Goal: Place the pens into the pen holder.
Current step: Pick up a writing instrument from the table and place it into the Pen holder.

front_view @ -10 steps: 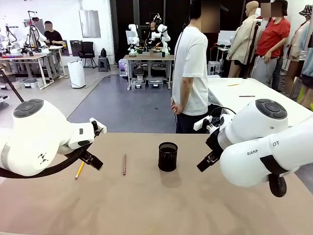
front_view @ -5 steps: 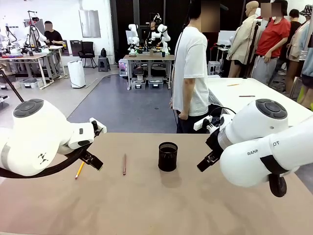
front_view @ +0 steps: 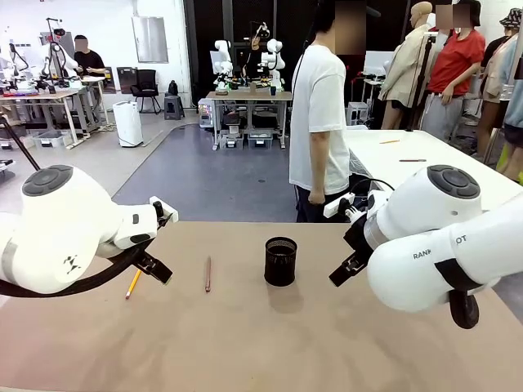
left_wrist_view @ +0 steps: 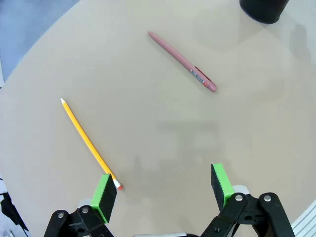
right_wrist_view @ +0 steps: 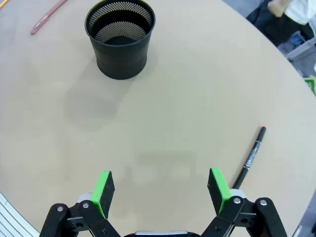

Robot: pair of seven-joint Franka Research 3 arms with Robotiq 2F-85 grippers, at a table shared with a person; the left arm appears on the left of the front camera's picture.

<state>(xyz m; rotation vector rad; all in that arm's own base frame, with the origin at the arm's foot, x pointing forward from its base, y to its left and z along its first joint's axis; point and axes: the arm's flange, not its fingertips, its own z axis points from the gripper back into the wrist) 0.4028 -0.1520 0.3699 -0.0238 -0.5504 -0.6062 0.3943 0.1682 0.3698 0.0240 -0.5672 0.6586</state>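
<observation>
While both my jaws hang released, the black mesh cup (right_wrist_view: 121,61) is empty; my left jaws must straddle the yellow-orange pencil (left_wrist_view: 89,141).

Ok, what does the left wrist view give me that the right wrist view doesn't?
Left wrist: the yellow pencil lying by the open left hand. Right wrist: the black marker lying by the open right hand. Both: the pen holder, seen empty from the right wrist, and the reddish-brown pen, whole from the left wrist, one end from the right.
</observation>
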